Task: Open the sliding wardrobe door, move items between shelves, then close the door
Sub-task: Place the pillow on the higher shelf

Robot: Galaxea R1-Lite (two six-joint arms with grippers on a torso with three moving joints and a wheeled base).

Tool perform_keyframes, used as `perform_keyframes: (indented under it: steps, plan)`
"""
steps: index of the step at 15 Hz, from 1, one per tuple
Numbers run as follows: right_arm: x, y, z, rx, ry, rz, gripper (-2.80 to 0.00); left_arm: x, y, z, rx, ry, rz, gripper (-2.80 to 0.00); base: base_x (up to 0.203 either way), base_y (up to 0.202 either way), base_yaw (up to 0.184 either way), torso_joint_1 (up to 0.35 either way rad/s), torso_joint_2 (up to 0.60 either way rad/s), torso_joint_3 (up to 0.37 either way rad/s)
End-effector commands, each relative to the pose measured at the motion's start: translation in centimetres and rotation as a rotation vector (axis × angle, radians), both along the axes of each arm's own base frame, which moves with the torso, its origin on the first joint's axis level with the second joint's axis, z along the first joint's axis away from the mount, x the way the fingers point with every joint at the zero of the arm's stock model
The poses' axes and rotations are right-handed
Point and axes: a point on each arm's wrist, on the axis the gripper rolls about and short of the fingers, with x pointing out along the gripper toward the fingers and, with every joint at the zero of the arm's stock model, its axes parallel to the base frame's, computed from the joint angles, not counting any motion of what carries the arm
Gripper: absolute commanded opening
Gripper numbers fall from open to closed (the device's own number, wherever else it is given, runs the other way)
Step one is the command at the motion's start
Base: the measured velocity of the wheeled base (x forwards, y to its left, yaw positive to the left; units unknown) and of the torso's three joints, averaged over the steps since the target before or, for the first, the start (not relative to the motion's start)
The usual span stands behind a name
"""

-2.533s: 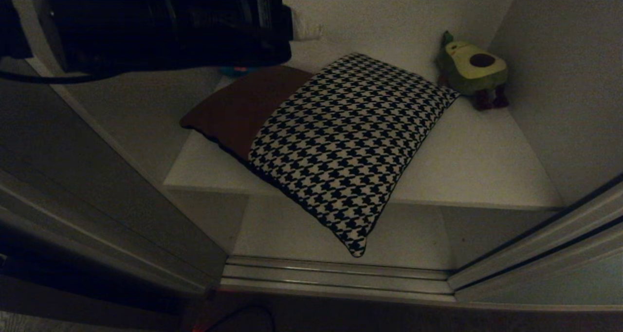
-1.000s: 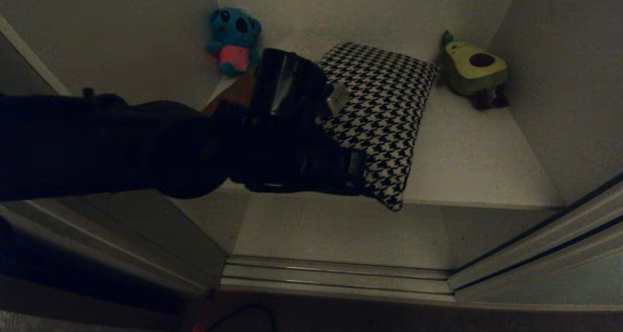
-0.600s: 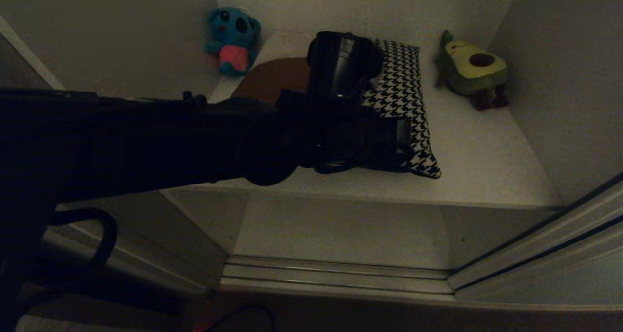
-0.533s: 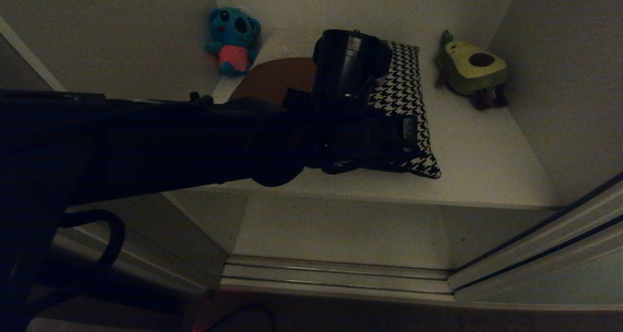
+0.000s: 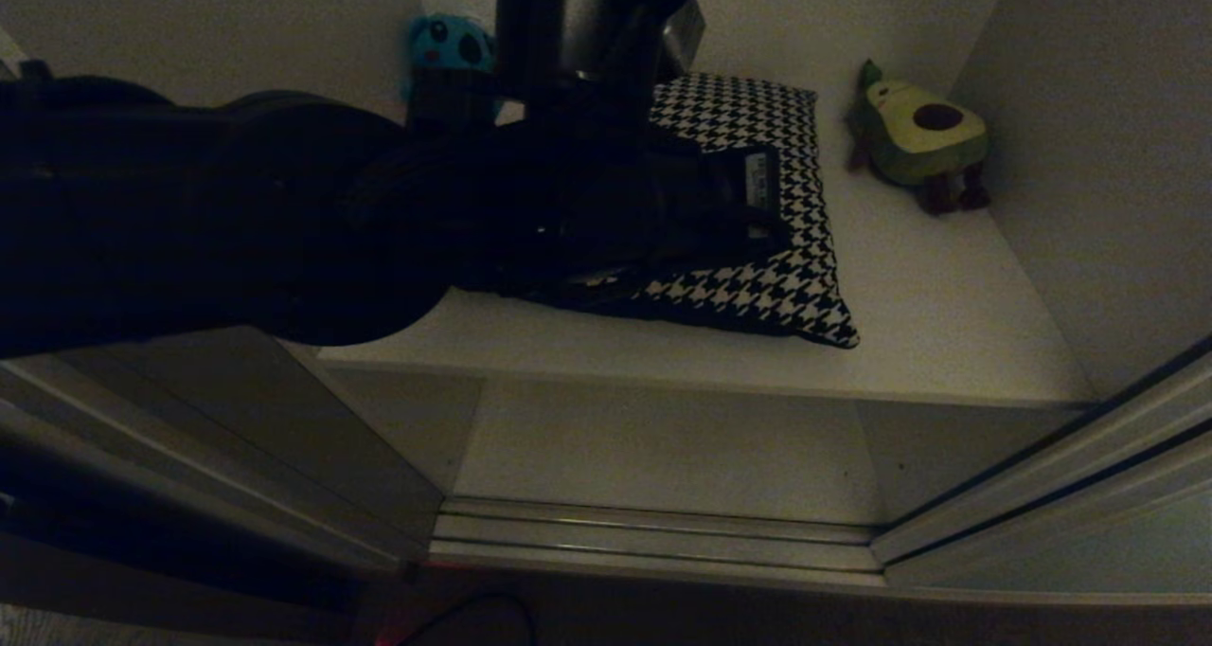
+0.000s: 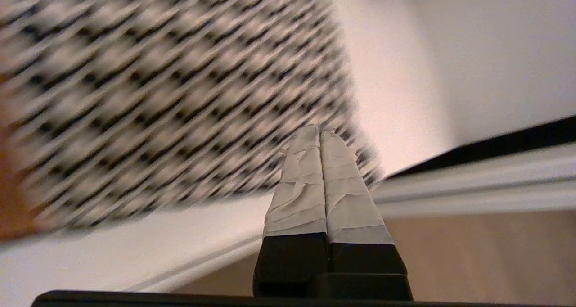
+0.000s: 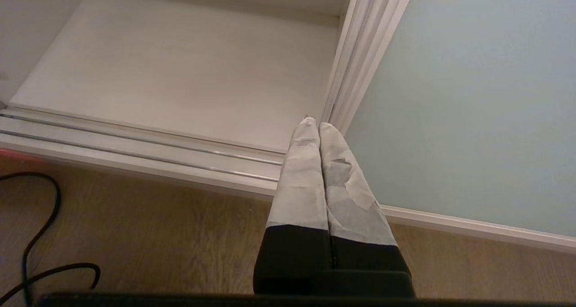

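The houndstooth cushion point(image 5: 767, 201) lies flat on the upper shelf point(image 5: 928, 314), its near corner inside the shelf's front edge. My black left arm point(image 5: 284, 210) reaches in from the left and hides the cushion's left part. In the left wrist view the left gripper point(image 6: 319, 129) is shut and empty, its tips in front of the cushion point(image 6: 180, 95) near one corner. The right gripper point(image 7: 318, 123) is shut and empty, low by the frame of the pale grey-green sliding door point(image 7: 472, 95). The lower shelf point(image 5: 663, 447) is bare.
A blue plush toy point(image 5: 450, 44) sits in the back left corner and an avocado plush point(image 5: 918, 134) in the back right. The ribbed floor track point(image 7: 135, 149) runs along the wardrobe front. A black cable point(image 7: 40, 235) lies on the wood floor.
The cushion, overhanging the shelf edge a second ago, has been pushed back and turned fully onto the shelf. The left arm has since come lower, its gripper now shut.
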Motion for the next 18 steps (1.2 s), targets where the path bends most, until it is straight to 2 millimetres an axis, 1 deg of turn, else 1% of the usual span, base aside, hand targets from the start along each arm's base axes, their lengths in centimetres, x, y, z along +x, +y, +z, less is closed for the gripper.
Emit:
perform_keyframes:
  steps: [1,3,4,6,7,8,11,12,13,18]
  plan:
    - [0.0,0.0,-0.1,-0.001,0.003,0.001,-2.8,-0.8,2.3,-0.8,0.045,0.031,0.027,-2.8,0.0,0.0,0.0,0.0,0.0,0.0]
    - [0.0,0.0,-0.1,-0.001,0.004,0.001,-2.8,-0.6,2.4,-3.6,0.138,0.103,0.01,-2.8,0.0,0.0,0.0,0.0,0.0,0.0]
    - [0.0,0.0,-0.1,-0.001,0.004,0.001,-2.8,-0.2,2.0,-4.6,0.162,0.134,-0.035,-2.8,0.0,0.0,0.0,0.0,0.0,0.0]
    - [0.0,0.0,-0.1,-0.001,0.004,0.001,-2.8,1.1,0.9,-6.5,0.213,0.17,-0.053,-2.8,0.0,0.0,0.0,0.0,0.0,0.0]
    - [0.0,0.0,-0.1,-0.001,0.003,0.001,-2.8,2.2,0.2,-7.2,0.232,0.176,-0.044,-2.8,0.0,0.0,0.0,0.0,0.0,0.0]
    - [0.0,0.0,-0.1,-0.001,0.004,0.001,-2.8,3.3,-0.4,-7.6,0.239,0.17,-0.016,-2.8,0.0,0.0,0.0,0.0,0.0,0.0]
    - [0.0,0.0,-0.1,-0.001,0.004,0.001,-2.8,6.1,-1.7,-8.2,0.246,0.137,0.093,-2.8,0.0,0.0,0.0,0.0,0.0,0.0]
    - [0.0,0.0,-0.1,-0.001,0.004,0.001,-2.8,6.6,-2.0,-8.3,0.245,0.129,0.108,-2.8,0.0,0.0,0.0,0.0,0.0,0.0]
    - [0.0,0.0,-0.1,-0.001,0.003,0.001,-2.8,7.1,-2.4,-8.1,0.224,0.115,0.112,-2.8,0.0,0.0,0.0,0.0,0.0,0.0]
    - [0.0,0.0,-0.1,-0.001,0.004,0.001,-2.8,8.4,-3.7,-5.7,0.081,0.009,0.123,-2.8,0.0,0.0,0.0,0.0,0.0,0.0]
